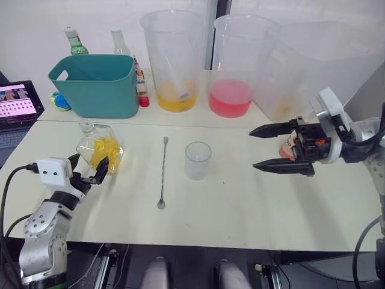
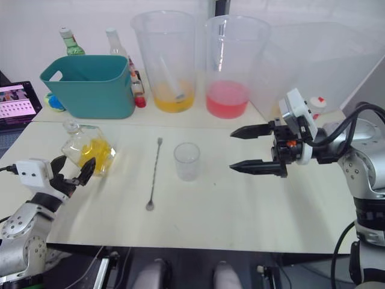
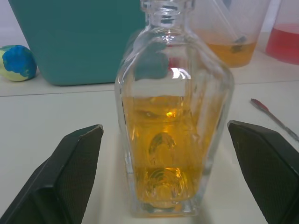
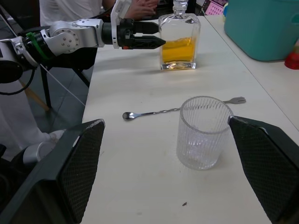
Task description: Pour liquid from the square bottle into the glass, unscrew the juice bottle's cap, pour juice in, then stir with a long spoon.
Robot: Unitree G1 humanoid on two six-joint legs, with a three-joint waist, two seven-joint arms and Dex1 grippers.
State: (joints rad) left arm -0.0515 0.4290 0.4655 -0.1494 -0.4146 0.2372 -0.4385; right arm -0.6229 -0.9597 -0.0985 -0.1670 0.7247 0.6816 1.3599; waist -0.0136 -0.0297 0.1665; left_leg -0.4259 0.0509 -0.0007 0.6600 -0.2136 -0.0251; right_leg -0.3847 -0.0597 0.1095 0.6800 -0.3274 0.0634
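- Left eye view: the square bottle (image 1: pixel 100 149) stands upright near the left end of the desk (image 1: pixel 240 205), stopper in, yellow liquid filling about the lower half.
- Left tool (image 1: pixel 88 170) sits just at the near side of the square bottle, fingers spread apart. In the left wrist view the bottle stands between the two black fingers (image 3: pixel 65 177) with a gap on either side; no contact visible.
- Glass (image 1: pixel 198 160) stands upright and empty near the desk's middle, well apart from the square bottle.
- Long spoon (image 1: pixel 163 173) lies flat between the square bottle and the glass, touching neither; small bowl toward the near edge, other end pointing to the back of the desk.
- Right tool (image 1: pixel 267 147) hovers to the right of the glass, fingers wide open and pointing toward it, holding nothing. Right wrist view shows the glass between its fingers with clear space on both sides.
- Behind the right tool, a small part of a pink item is visible; too hidden to identify.
- Back row: teal bin (image 1: pixel 96 84) at left with bottle necks behind it; clear beaker with yellow liquid (image 1: pixel 174 63); clear beaker with pink liquid (image 1: pixel 236 66); a larger clear container (image 1: pixel 313 66) at right.
- A small blue-and-yellow ball (image 3: pixel 17 62) lies beside the teal bin.
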